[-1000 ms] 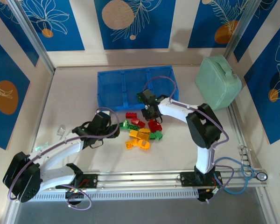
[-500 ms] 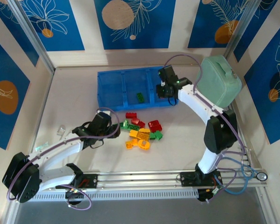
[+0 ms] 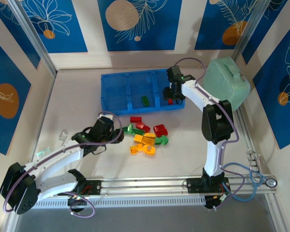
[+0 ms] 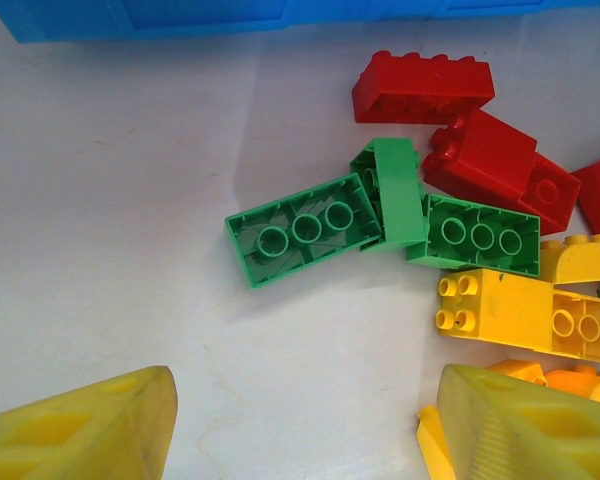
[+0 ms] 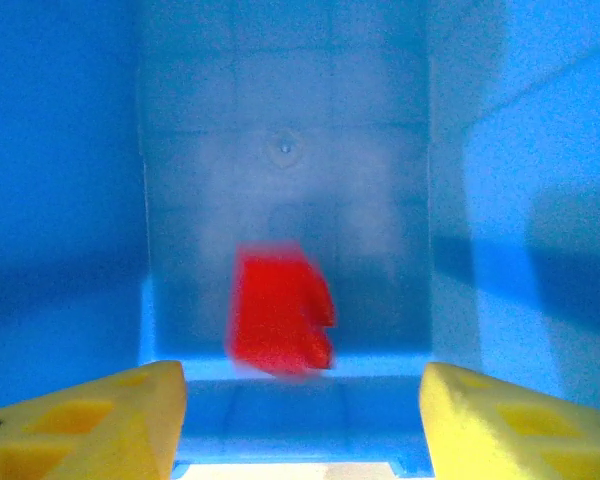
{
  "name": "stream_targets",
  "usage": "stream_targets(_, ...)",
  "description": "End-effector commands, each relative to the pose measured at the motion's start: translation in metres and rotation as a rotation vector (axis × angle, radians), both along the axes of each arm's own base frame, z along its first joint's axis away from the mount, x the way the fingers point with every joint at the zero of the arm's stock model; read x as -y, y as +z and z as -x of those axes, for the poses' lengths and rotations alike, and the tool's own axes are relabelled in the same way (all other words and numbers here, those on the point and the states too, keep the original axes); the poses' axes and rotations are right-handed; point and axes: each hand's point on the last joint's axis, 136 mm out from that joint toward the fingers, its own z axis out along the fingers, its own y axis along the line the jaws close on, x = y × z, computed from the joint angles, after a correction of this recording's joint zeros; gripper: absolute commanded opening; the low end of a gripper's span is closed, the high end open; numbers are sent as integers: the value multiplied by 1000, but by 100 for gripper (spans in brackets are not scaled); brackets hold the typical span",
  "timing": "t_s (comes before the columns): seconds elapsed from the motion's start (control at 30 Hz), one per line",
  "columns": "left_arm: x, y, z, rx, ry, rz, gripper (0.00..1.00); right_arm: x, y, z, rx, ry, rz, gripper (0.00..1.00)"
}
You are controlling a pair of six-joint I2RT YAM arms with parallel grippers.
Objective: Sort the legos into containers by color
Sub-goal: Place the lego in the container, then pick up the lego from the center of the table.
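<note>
Since the left arm sits nearest, begin there. The left claw (image 3: 117, 132) hangs low over the surface (image 3: 77, 106). Its two yellow fingers (image 4: 90, 425) are about half apart, and it holds nothing and touches nothing.

Just past it, at three o'clock in the top view, lies the pile of legos (image 3: 146, 136). They are red, green and yellow-orange, all bunched up together. In the left wrist view an upside-down green brick (image 4: 305, 230) lies a little ahead of the claw. Its long side runs from eight o'clock to two o'clock. A red brick (image 4: 425, 87) farther on lies long from nine to three.

At twelve o'clock from the pile sits the blue tray (image 3: 115, 94). Its middle part holds one green lego (image 3: 145, 100), long from about eleven to five. The right claw (image 3: 173, 95) hangs over the tray's right part, with its fingers well apart and nothing in them. Under it a blurry red lego (image 5: 280, 312) is inside that part, free of the claw. I cannot tell which way it points.

A second ago the right claw was shut, down at the pile. Now it is over the tray and open. The left claw has not moved.
</note>
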Motion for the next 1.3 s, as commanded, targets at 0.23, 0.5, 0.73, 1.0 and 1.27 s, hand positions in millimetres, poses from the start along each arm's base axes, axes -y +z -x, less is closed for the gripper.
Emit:
stream_targets(0.23, 0, 15, -3, 40, 4, 3, 70, -59, 71, 47, 181, 204, -41, 67)
stream_targets(0.5, 2, 14, -4, 40, -1, 6, 70, -139, 48, 105, 49, 429, -203, 73)
stream_targets(0.73, -4, 14, 0, 48, 8, 4, 70, -167, 9, 120, -76, 321, -217, 99)
stream_targets(1.0, -15, 14, 7, 61, 27, -13, 70, -181, -19, 119, -121, 196, -152, 99)
stream_targets(1.27, -21, 9, 11, 58, 45, -9, 70, -192, -37, 111, -133, 143, -112, 100)
